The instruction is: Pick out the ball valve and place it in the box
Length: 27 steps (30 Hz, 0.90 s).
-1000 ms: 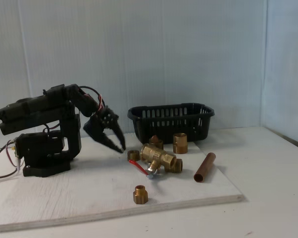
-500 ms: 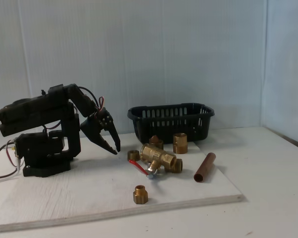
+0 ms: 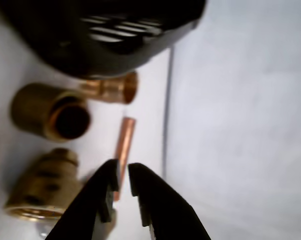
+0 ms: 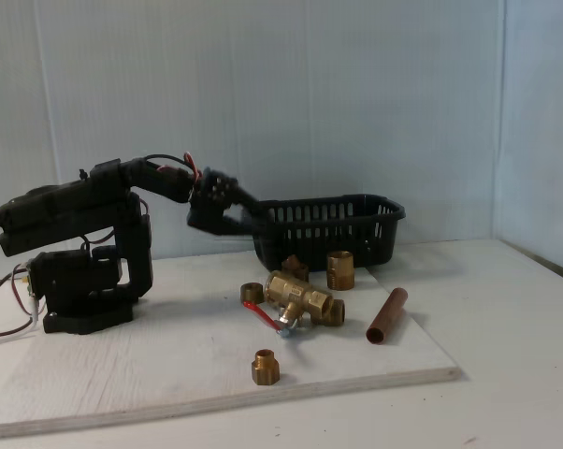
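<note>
The ball valve (image 4: 298, 297), brass with a red lever handle, lies on the white board in front of the box; the wrist view shows its blurred brass body (image 3: 43, 190) at the lower left. The box (image 4: 328, 224) is a black slotted basket at the back, and its dark wall (image 3: 100, 35) crosses the top of the wrist view. My gripper (image 4: 261, 227) is raised above the board and points right, its tips near the box's left end and well above the valve. In the wrist view the gripper (image 3: 122, 169) has its jaws almost together with nothing between them.
Small brass fittings (image 4: 340, 269) (image 4: 266, 366) (image 4: 252, 293) lie around the valve, and a copper pipe piece (image 4: 386, 315) lies to its right. The arm's base (image 4: 85, 281) stands at the left. The white board's front edge (image 4: 263, 393) runs along the bottom.
The gripper has swung up from pointing down at the board to pointing right toward the box. Its jaws, shut before, are still shut.
</note>
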Motion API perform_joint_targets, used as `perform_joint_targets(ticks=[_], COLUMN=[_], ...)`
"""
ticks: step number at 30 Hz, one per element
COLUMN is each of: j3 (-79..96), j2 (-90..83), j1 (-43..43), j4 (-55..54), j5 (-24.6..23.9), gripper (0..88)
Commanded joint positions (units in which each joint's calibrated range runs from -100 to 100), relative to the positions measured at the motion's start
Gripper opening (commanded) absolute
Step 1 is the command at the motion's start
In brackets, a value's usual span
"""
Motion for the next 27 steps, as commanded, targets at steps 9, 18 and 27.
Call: perform_joint_targets(ticks=[9,18,27], j3=[-22.7,-53.0,-103.9], j2=[0.4,27.5,72.5], j1=[7.5,10.2,15.0], j4=[3.8,13.8,55.0], j5=[0.2,-4.4,-10.7], gripper=[1.6,1.0,1.0])
